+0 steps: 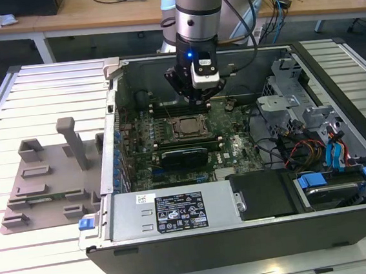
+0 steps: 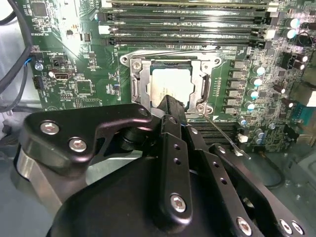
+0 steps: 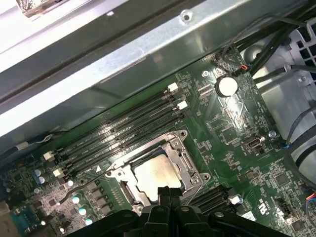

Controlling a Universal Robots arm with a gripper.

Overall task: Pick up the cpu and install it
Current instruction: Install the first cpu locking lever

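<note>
The cpu point(image 2: 170, 84) lies flat in the motherboard socket point(image 2: 138, 85), its silvery top facing up, inside the open metal frame. It also appears in the first wrist view as the cpu point(image 3: 154, 173) in the socket point(image 3: 123, 174). In the exterior view the cpu point(image 1: 187, 127) sits in the middle of the board. My gripper point(image 1: 196, 100) hangs just above the socket's edge. Its black fingers are pressed together with nothing between them, as both the gripper point(image 2: 170, 102) and the gripper point(image 3: 169, 190) show. It does not touch the chip.
A grey plastic tray point(image 1: 45, 182) lies on the slatted table at the exterior view's left. Inside the open computer case point(image 1: 333, 83) are memory slots point(image 3: 118, 133) beside the socket, a power supply point(image 1: 177, 212) at the front, and drive cages with cables point(image 1: 313, 144) at the exterior view's right.
</note>
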